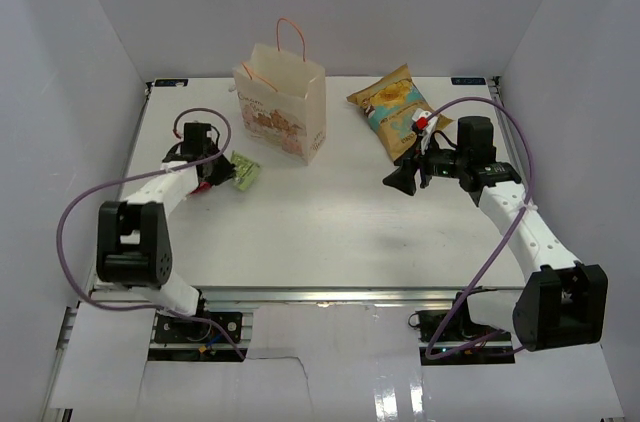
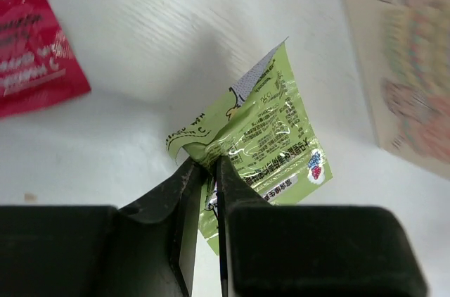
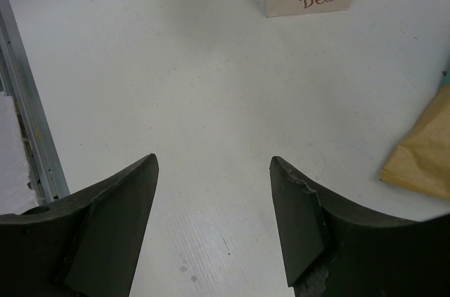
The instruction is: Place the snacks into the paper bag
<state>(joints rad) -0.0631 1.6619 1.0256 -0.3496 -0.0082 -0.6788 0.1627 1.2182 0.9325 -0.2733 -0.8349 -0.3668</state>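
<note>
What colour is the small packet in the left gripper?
The small crinkly packet is light green with dark print, clearest from the left wrist.

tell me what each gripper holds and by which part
Left gripper pinches the green packet by its crumpled near edge; right gripper is open, holding nothing.

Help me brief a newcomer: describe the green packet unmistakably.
Find the cream paper bag at the back of the table. Left of it and nearer, the left claw pinches the green packet. It is light green, while the red packet beside it lies untouched.
</note>
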